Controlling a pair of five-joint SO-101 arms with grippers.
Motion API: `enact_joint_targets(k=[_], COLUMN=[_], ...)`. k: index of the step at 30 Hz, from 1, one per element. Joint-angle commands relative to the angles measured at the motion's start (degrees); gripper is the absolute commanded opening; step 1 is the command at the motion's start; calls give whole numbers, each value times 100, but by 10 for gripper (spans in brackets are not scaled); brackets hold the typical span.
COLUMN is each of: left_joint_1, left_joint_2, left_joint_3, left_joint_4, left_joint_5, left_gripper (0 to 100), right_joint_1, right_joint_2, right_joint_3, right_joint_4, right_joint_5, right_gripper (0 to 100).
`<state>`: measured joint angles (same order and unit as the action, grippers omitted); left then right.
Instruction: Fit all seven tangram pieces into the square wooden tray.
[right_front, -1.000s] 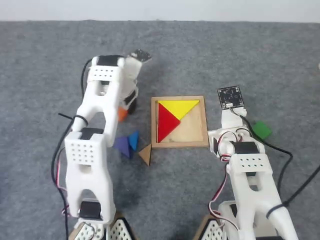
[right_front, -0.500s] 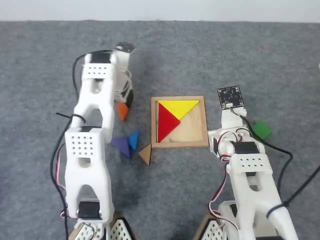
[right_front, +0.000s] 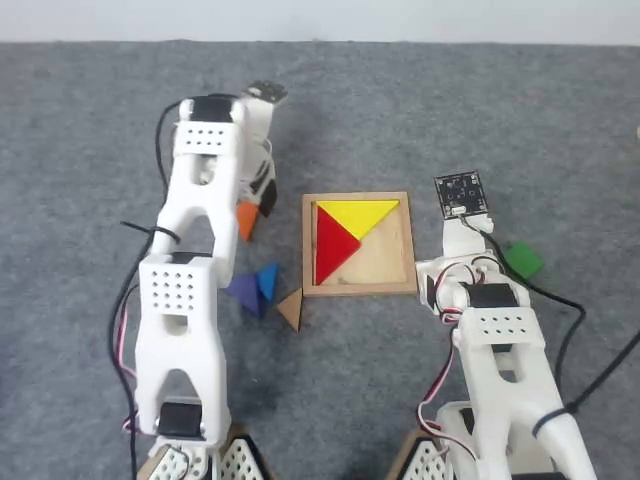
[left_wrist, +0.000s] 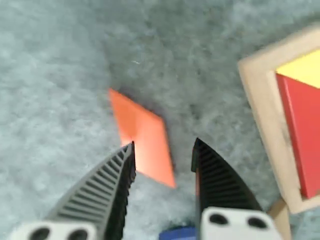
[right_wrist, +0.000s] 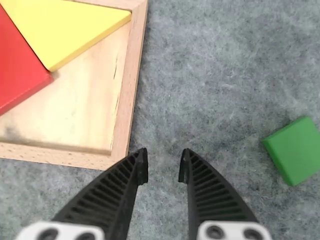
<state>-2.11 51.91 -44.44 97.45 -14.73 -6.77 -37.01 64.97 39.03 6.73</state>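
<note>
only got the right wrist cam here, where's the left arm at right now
observer: the left gripper is over an orange piece lying left of the tray, fingers open.
operator: any other loose pieces on that side
observer: yes, by the tray's near left corner there is a purple triangle, a blue triangle and a plain wood triangle.
operator: anything in the tray besides red and yellow
observer: no, just the red triangle and the yellow triangle; the rest is bare wood.
</note>
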Motion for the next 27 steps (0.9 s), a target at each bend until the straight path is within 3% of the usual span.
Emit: enact_joint_targets(k=[1, 10, 16, 20, 27], left_joint_1=[-18, -677, -765, -782, -949], left_joint_2=[-114, -114, -141, -176, -123], left_joint_3=[409, 963, 936, 532, -963], left_joint_4=[-378, -686, -765, -686, 185], left_joint_5=[-44, -369, -510, -492, -527], left_gripper=[180, 180, 180, 180, 180], right_joint_1=[84, 84, 84, 84, 84], right_joint_2=[-224, -224, -224, -224, -224], right_joint_3=[-44, -44, -44, -44, -44], right_joint_4=[-110, -110, -110, -110, -110], right_joint_5=[62, 62, 62, 62, 62], right_gripper=[107, 107, 107, 107, 107])
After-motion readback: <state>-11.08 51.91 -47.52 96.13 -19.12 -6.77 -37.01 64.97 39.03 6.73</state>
